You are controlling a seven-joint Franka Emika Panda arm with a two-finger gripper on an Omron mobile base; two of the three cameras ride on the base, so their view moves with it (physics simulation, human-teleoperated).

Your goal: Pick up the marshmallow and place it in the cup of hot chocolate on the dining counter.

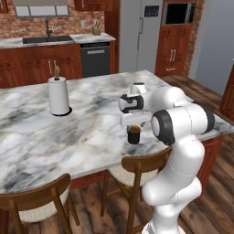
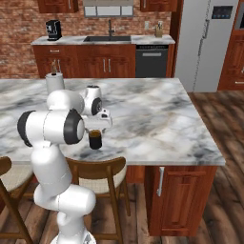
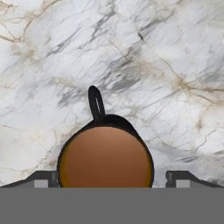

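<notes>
— So, where is your gripper (image 3: 112,178) now?

— Right above the cup of hot chocolate (image 3: 106,155). In my hand view the two finger tips (image 3: 41,179) sit far apart, one on each side of the cup's rim, and there is nothing between them. My jaws stand wide and hold nothing.

— And the cup itself?

— It stands upright on the dining counter (image 1: 91,132), its long axis vertical, mouth facing straight up at my camera. I see a smooth brown surface filling it to the dark rim. Its handle (image 3: 96,103) points away from me toward the top of my hand view.

— Where on the counter?

— Near the front edge, just past the wooden chair (image 1: 137,170) tucked below. From the left base view the cup (image 1: 134,135) sits directly beneath my hand (image 1: 132,119); the right base view shows the same (image 2: 95,139). The paper towel roll (image 1: 59,96) stands well apart from it, further along the slab.

— The marshmallow?

— I cannot make it out; the brown surface looks unbroken.

— Any writing or labels?

— None I can read on the cup or the roll.
</notes>
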